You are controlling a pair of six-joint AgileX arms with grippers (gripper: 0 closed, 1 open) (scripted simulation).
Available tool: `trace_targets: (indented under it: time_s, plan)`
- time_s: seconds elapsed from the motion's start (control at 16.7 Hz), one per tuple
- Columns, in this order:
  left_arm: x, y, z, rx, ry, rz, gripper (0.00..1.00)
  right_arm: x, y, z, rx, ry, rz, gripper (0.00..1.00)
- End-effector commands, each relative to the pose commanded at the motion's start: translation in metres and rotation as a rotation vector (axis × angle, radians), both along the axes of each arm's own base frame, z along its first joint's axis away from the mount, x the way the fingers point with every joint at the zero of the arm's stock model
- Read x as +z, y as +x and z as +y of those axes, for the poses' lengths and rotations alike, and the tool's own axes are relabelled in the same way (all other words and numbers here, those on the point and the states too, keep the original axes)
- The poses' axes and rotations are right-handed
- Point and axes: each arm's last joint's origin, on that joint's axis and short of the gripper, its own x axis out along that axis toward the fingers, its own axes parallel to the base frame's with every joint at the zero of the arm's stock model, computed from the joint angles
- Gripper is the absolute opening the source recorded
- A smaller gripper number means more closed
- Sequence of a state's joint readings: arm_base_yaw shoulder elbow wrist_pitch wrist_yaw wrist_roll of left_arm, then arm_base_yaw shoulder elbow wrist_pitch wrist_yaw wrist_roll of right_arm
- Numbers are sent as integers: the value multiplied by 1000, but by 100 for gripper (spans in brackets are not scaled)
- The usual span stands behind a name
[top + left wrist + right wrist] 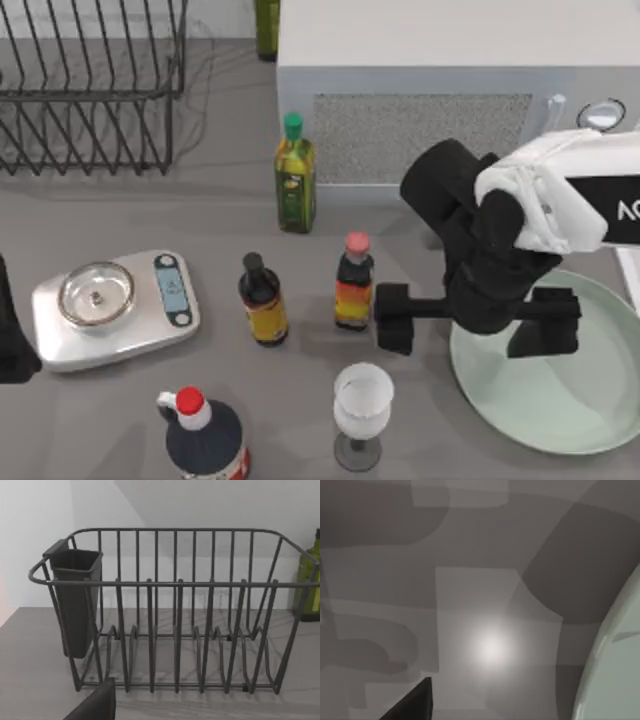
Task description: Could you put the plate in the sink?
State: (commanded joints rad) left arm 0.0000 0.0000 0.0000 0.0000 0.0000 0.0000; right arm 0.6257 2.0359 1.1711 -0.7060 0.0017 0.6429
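The plate (560,400) lies flat on the worktop (120,420) at the lower right of the top view, partly cut by the frame edge. The right gripper (478,325) hangs over the plate's left rim, fingers spread wide: one finger (395,318) is outside the rim over bare worktop, the other (548,325) over the plate's interior. In my judgement the rim falls between the fingers, so the grasp turns on descending there. The plate is round and has no long axis. The right arm is far nearer; the left gripper (12,340) sits parked at the left edge, its fingers' state undeterminable.

Count: one plate, five bottles, one glass (362,410), one scale (115,305), one dish rack (90,85). No sink is apparent.
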Motion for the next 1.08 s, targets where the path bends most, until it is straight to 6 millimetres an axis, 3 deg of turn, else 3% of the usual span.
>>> trace_targets:
  time_s: [0.78,1.08]
  plan:
    - [0,0,0,0,0,0,100,0,0,0,0,0,0,2]
    - [0,0,0,0,0,0,100,0,0,0,0,0,0,0]
